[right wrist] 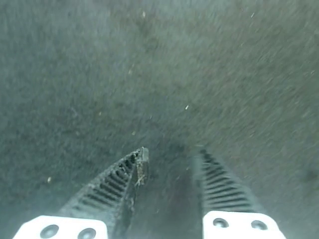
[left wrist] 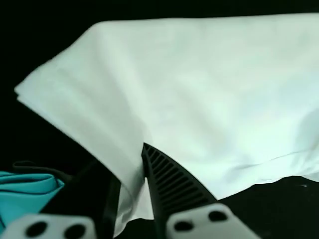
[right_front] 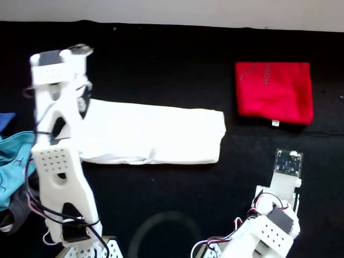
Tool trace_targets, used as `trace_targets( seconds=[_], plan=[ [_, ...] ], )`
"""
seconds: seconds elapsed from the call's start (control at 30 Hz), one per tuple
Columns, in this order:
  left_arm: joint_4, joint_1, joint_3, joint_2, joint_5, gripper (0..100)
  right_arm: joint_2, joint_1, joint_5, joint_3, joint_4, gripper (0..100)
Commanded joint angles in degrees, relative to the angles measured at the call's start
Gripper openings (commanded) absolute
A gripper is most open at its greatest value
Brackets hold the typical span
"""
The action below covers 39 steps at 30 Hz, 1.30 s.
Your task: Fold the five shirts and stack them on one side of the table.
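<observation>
- We take this for a robot workbench, more lab than home. 2 white plastic arms, the left arm (right_front: 59,161) and the right arm (right_front: 266,234), stand at the table's near edge.
- Bare wires (right_front: 32,207) loop at the left arm's base.
- The table (right_front: 161,54) is covered in black cloth, and a plain pale wall (right_front: 172,9) runs behind its far edge.
- On the cloth lie a white shirt (right_front: 156,134) mid-table, a folded red shirt (right_front: 274,91) toward the far right corner, and a teal heap (right_front: 13,156) at the left edge.

White shirt (right_front: 156,134) mid-table, red shirt (right_front: 275,91) folded
</observation>
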Motion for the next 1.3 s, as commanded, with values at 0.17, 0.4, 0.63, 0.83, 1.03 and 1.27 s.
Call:
trace_targets(
  seconds=[0.17,0.4,0.63,0.83,1.03,1.27],
  plan=[
    [1.49,14.11,-5.23,-6.11,1.23,1,-8.31,0.48,0.0,7.08,2.77,0.7],
    [1.41,27.91,-5.49,-13.23,6.51,1,-13.14,0.48,-0.09,8.48,5.14,0.7],
    [-0.88,42.15,-5.32,-14.11,8.88,1,-13.58,0.66,-0.09,8.57,5.23,0.7],
    [-10.73,48.57,-4.88,-13.58,9.14,1,-13.58,0.4,-0.09,8.57,5.23,0.7],
    [-14.51,51.12,-4.7,-6.02,9.05,1,-13.58,0.4,-0.09,8.57,5.23,0.7],
    [-20.4,51.12,-4.7,-0.84,8.88,1,-13.58,0.31,-0.09,8.57,5.23,0.7]
  ],
)
